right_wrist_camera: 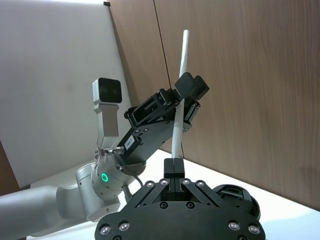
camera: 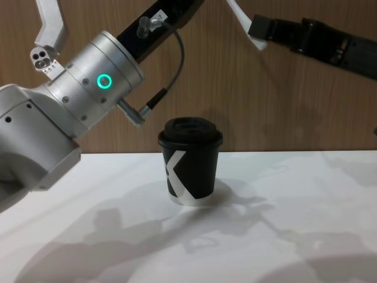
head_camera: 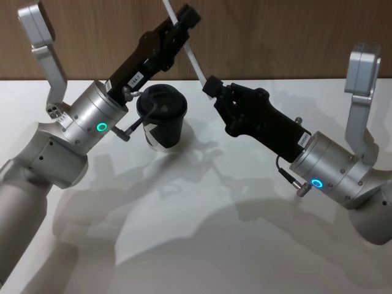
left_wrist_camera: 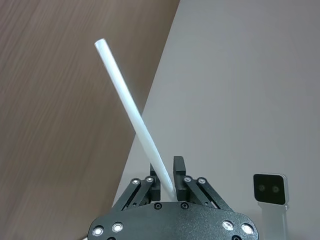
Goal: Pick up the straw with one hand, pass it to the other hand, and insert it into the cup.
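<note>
Handover stage: the straw (head_camera: 193, 61) is off the desk (head_camera: 214, 245) and in the air, tilted, above the desk's far edge and just right of the cup (head_camera: 162, 119). Both arms are at it.

Left pincer (head_camera: 184, 18) is raised high over the far edge, reaching past the cup. Its fingers are open around the straw's upper part, and a long length sticks out above. In the left wrist view the fingers (left_wrist_camera: 179, 172) sit close on either side of the straw and are still apart.

Right pincer (head_camera: 211, 86) comes in from the right side of the desk and grips the straw's lower end. In the right wrist view its fingers (right_wrist_camera: 175, 167) are pressed together, with the straw rising out from between them.

The cup stands upright near the far edge, left of middle, lid (camera: 189, 132) on. Nothing is in it, and neither pincer touches it.

Progress, as I judge it:
- Pick-up is done, since the straw is clear of the desk.
- The pass is midway — only the right pincer grips the straw, the left has yet to close on it.
- Left to do: the left pincer closes, one pincer lets go, the other swings the straw upright over the lid and pushes it in.

I can't tell where the lid's opening is. Most of the task's risk is ahead — a thin straw into a small hole.
</note>
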